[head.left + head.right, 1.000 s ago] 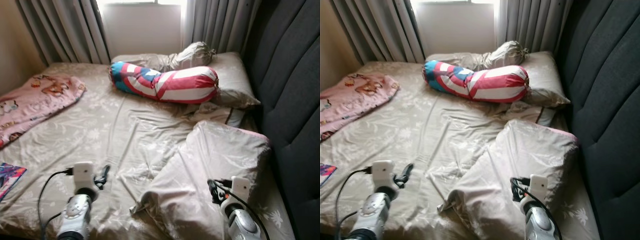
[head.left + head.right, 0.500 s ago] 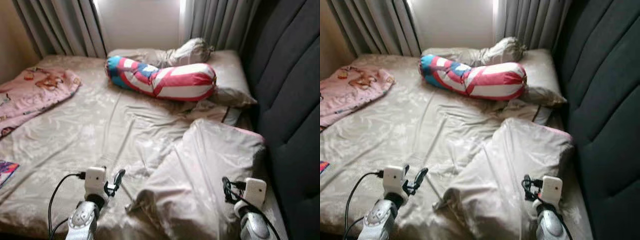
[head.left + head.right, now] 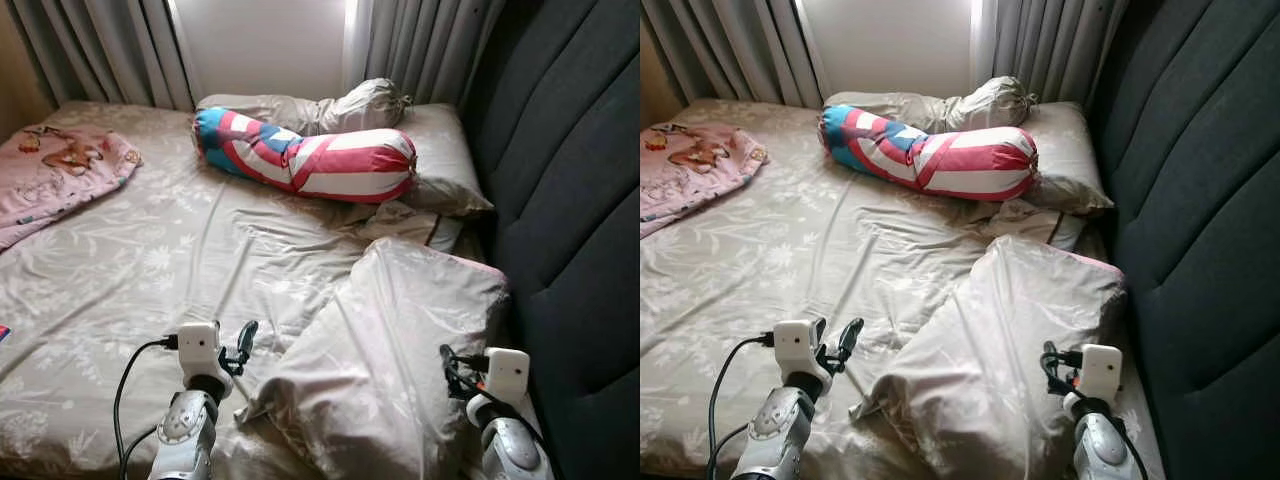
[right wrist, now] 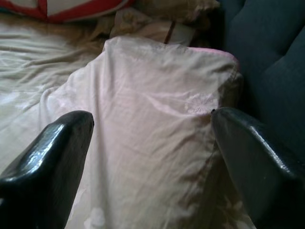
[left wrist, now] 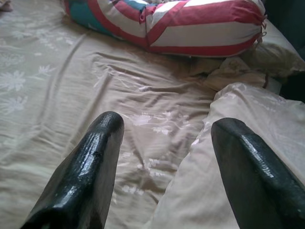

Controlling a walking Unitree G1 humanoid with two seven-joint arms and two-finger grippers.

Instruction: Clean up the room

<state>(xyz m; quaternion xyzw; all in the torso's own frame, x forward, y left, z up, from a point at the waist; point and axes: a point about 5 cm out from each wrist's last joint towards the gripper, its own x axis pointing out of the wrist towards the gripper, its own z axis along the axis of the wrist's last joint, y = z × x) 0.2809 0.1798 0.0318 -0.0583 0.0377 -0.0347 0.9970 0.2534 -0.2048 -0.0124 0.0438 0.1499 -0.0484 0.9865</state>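
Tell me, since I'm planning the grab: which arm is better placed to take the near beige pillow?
Right, probably. The right gripper is open and aimed squarely at the pillow. The left gripper, also open, faces only the pillow's edge and the bedsheet.

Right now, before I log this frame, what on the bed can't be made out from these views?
- Pink blanket: cut off by the head views' left edge; its full extent is unknown.
- Colourful item at the left eye view's left edge: only a sliver shows, too little to identify.
- Far pillow: partly covered by the striped bolster.
- Bundled cloth behind the bolster: its contents are hidden.
- Bed under the near pillow: covered.
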